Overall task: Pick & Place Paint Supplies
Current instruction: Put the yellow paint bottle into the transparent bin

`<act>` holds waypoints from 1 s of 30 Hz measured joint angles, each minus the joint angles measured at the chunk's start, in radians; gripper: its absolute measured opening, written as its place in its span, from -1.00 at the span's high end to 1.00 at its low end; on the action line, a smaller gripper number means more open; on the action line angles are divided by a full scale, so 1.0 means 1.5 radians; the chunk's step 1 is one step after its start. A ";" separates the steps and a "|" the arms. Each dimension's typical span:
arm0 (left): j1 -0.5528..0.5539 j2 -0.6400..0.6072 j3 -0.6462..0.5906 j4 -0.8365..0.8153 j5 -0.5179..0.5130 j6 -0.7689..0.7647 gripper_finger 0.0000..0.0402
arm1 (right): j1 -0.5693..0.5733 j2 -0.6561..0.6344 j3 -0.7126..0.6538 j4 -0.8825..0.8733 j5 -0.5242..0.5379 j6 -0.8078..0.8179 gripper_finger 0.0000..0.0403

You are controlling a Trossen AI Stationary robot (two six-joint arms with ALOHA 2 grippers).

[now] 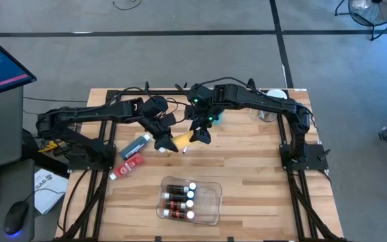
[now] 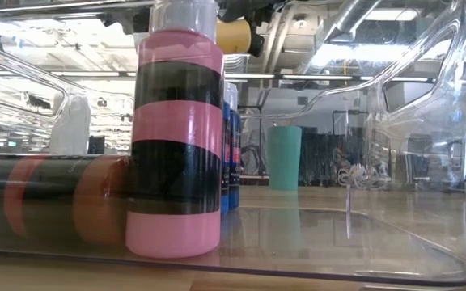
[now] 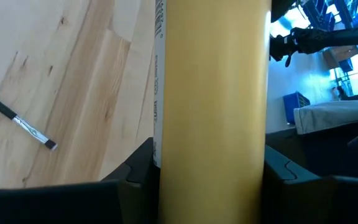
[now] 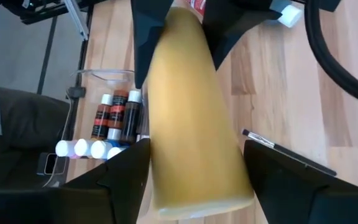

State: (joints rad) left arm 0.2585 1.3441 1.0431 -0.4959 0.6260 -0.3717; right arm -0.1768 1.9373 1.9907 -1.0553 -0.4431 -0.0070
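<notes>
The large yellow bottle (image 1: 180,142) hangs in the air between both grippers above the table's middle. In the low view the yellow bottle (image 2: 237,36) shows high up. My left gripper (image 1: 164,140) is shut on it from the table's left, and my right gripper (image 1: 199,134) is still part open around it from the right. Several small brown and red bottles with white caps (image 1: 179,199) lie in the clear tray (image 1: 210,202). A grey tube (image 1: 136,145) and a red tube (image 1: 129,165) lie on the table to the left. A thin dark brush (image 4: 281,151) lies on the wood below the bottle. My left gripper pinches the yellow bottle's body (image 3: 213,155) between its two fingers (image 3: 138,171), which lie across the bottle. The bottle is lifted clear of the table. My right gripper has the bottle's other end (image 4: 197,180) between its two fingers (image 4: 126,177), one on each side, also across it.
The teal cup (image 2: 284,158) stands near the table's far edge, partly under my right arm. The clear tray sits near the near edge. Bare wood lies right of the tray (image 1: 254,175). Cables and the arm frames run along both sides.
</notes>
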 joint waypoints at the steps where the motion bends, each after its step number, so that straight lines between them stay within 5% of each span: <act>1: 0.000 0.000 0.000 0.003 0.001 0.000 0.35 | 0.000 0.000 0.000 0.002 0.000 0.000 -0.26; 24: 0.003 0.000 0.000 0.048 0.005 -0.005 0.35 | 0.007 0.010 -0.001 -0.002 0.000 0.008 -0.26; 30: 0.003 0.000 0.000 0.053 0.006 0.004 0.35 | 0.008 0.010 -0.001 -0.007 -0.005 0.008 -0.03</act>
State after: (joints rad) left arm 0.2630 1.3437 1.0431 -0.4170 0.6346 -0.3663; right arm -0.1646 1.9530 1.9888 -1.0652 -0.4503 0.0045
